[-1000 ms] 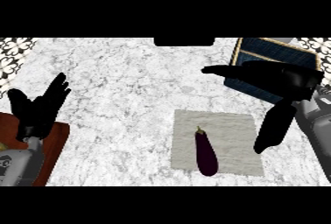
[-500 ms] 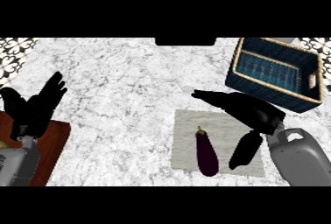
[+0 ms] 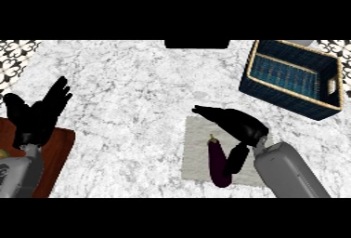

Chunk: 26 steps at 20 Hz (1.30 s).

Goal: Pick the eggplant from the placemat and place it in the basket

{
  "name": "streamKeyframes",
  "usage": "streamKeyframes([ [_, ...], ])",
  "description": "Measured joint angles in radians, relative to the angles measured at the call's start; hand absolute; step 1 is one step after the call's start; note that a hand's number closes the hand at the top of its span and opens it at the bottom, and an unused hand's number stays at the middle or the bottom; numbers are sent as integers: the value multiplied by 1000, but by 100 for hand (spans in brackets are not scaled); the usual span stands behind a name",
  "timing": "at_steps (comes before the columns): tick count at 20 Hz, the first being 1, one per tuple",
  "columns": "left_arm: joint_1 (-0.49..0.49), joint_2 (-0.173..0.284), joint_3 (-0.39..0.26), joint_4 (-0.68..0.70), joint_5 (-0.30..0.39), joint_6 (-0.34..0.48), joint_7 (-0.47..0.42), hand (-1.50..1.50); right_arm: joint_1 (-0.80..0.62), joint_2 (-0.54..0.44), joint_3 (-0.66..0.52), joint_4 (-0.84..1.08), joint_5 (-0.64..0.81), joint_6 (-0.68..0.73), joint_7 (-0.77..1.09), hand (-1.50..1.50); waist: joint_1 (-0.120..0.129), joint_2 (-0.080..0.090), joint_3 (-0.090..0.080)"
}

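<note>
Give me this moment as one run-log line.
phase: reaching | right robot hand: open, over eggplant | eggplant: on placemat | basket: far right | left robot hand: resting open, left edge

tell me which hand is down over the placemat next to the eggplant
The right hand: it hangs over the grey placemat beside the eggplant. The left hand rests open at the counter's left edge, fingers up.

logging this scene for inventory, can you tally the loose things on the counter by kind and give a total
Dark purple eggplant: 1
Pale grey cloth placemat: 1
Dark blue woven basket with tan rim: 1
Reddish-brown wooden board: 1
Total: 4
</note>
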<state>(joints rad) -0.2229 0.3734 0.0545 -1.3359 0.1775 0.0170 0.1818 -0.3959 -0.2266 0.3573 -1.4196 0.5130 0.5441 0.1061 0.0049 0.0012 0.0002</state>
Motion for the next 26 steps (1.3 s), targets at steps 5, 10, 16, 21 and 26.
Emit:
streamKeyframes([
  [5, 12, -22, 8, -17, -22, -3, -2, 0, 3, 14, 23, 87, 85, -10, -53, -150, 0, -1, 0],
  [10, 14, -36, 32, -6, -42, -21, -11, 0, 11, 33, 14, 118, 146, 8, -82, -150, -2, -1, 0],
  [16, 20, -64, 41, -53, -64, -19, 31, 0, 32, 11, -38, 128, 170, 33, -173, -150, -3, -1, 0],
  [21, 4, -56, 68, -57, -62, -47, 56, 0, 57, 13, -58, 108, 172, 72, -224, -150, -4, -1, 0],
  [26, 12, -76, 77, -57, -80, -53, 48, 0, 91, 30, -52, 75, 209, 85, -237, -150, -4, -2, 0],
])
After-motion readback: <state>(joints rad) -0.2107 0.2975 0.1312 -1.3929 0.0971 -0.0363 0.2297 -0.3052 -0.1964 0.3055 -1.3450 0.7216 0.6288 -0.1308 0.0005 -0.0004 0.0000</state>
